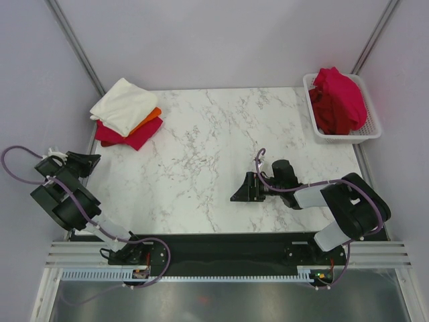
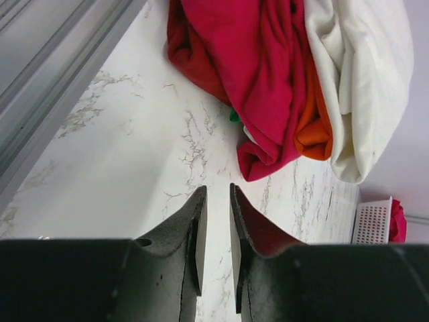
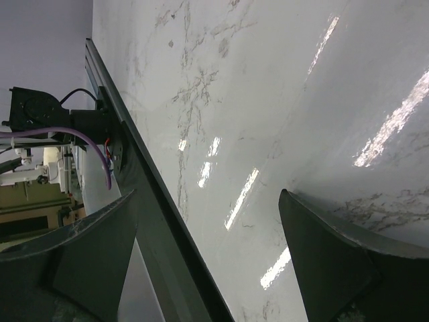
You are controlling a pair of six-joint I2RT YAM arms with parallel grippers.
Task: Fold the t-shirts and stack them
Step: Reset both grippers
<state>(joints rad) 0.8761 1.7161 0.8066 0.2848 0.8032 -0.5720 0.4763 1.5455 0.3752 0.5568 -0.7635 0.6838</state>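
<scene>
The left pincer, tips nearly together on nothing, sits near the folded stack of t-shirts. The right pincer gapes empty over the worktop, well apart from that stack. This looks like a pause between shirts: the next move calls for the left pincer to reach in to the folded stack.

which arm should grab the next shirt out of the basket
Probably right. The red shirts sit in the basket at the far right, and the right gripper is open and empty. The left gripper, nearly shut, sits near the folded stack at far left.
</scene>
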